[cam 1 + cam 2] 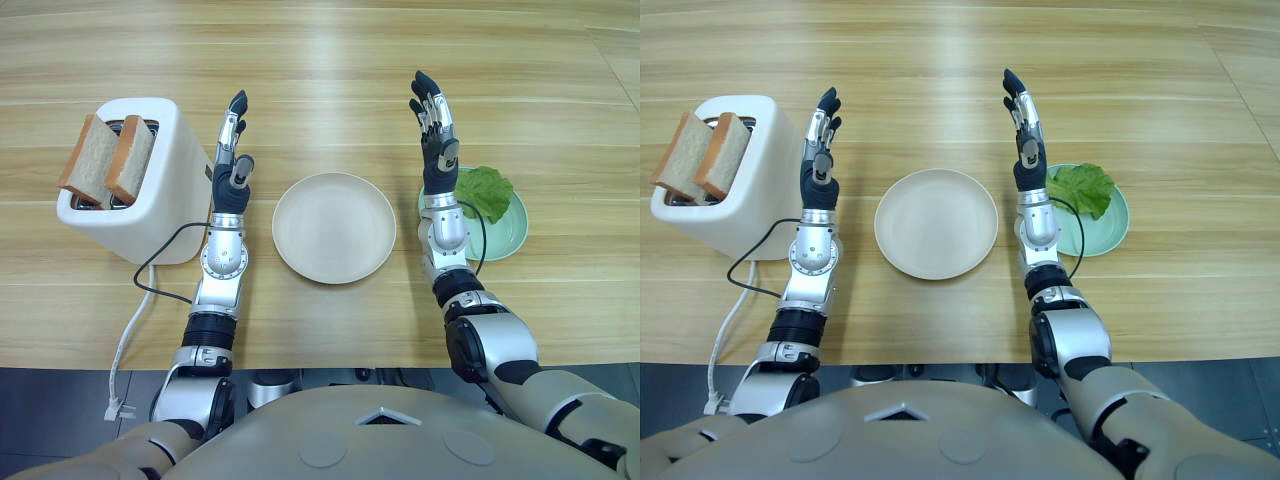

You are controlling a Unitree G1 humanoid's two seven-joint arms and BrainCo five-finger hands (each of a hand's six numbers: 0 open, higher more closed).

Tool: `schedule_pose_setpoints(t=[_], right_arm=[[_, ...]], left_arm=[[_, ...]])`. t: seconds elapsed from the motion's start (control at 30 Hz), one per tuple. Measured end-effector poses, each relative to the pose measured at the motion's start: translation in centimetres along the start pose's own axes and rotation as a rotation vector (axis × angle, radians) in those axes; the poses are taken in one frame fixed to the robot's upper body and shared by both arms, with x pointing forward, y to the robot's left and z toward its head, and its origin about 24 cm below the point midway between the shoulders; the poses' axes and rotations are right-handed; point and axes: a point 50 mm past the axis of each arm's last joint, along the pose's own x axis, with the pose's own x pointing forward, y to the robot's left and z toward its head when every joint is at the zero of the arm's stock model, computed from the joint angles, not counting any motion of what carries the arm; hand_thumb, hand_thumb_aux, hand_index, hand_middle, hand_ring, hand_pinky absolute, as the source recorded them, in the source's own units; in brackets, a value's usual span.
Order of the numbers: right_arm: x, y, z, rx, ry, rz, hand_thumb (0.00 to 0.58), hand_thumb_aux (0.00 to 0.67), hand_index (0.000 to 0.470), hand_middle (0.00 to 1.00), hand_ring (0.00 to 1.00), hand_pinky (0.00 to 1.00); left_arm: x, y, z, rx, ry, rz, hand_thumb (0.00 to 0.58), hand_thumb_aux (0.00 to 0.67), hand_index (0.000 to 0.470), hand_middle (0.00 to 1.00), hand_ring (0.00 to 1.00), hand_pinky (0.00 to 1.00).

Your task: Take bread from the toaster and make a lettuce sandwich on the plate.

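A white toaster stands at the left of the wooden table with two bread slices sticking up out of its slots. A bare beige plate lies in the middle. To its right a small green plate carries a lettuce leaf. My left hand is held flat and open just right of the toaster, holding nothing. My right hand is also open with straight fingers, at the green plate's left edge, between the two plates.
The toaster's cable runs from its base toward the table's near edge and hangs over it at the left. Bare wooden tabletop stretches across the far side.
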Motion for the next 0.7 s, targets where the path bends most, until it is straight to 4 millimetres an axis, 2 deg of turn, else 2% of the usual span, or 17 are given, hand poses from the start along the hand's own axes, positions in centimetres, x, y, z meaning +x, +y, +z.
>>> schedule_pose_setpoints(t=[0.53,0.63,0.7], right_arm=[[0.0,0.0,0.0,0.000,0.000,0.000,0.000,0.000,0.000,0.00,0.00,0.00],[0.0,0.0,0.0,0.000,-0.001,0.000,0.000,0.000,0.000,0.00,0.00,0.00],[0.0,0.1,0.0,0.002,0.001,0.001,0.000,0.000,0.000,0.00,0.00,0.00]], left_arm=[[0.0,0.1,0.1,0.016,-0.006,-0.006,0.000,0.000,0.000,0.00,0.00,0.00],[0.2,1.0,1.8,0.114,-0.098,-0.028,0.000,0.000,0.000,0.00,0.00,0.00],[0.7,2.5,4.7,0.213,-0.219,-0.004,0.000,0.000,0.000,0.00,0.00,0.00]])
